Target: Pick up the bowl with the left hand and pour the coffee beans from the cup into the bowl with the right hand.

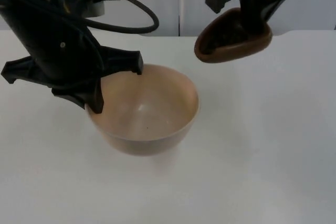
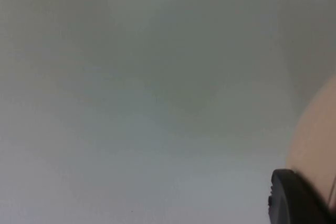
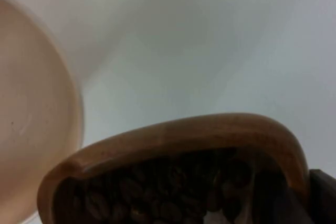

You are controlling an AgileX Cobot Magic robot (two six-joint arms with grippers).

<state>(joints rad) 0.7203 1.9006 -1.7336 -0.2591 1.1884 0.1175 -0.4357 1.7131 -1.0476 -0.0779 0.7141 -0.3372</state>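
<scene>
Gripping the bowl (image 1: 149, 111) by its rim just above the tabletop (image 1: 273, 145), the left claw (image 1: 113, 85) waits while the right claw (image 1: 247, 11), clamped on the bean-filled cup (image 1: 233, 40), must likely tip it over the bowl.

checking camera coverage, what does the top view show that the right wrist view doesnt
Top view alone: the left end effector gripping the bowl's rim on the left arm's side, the bowl's full outline held above the white table, and the brown cup seen from outside, tilted, in the right end effector beyond the bowl.
Right wrist view alone: coffee beans packed inside the cup.
Both: the cup and part of the bowl's pale inside, with no beans in the bowl, and the table.
</scene>
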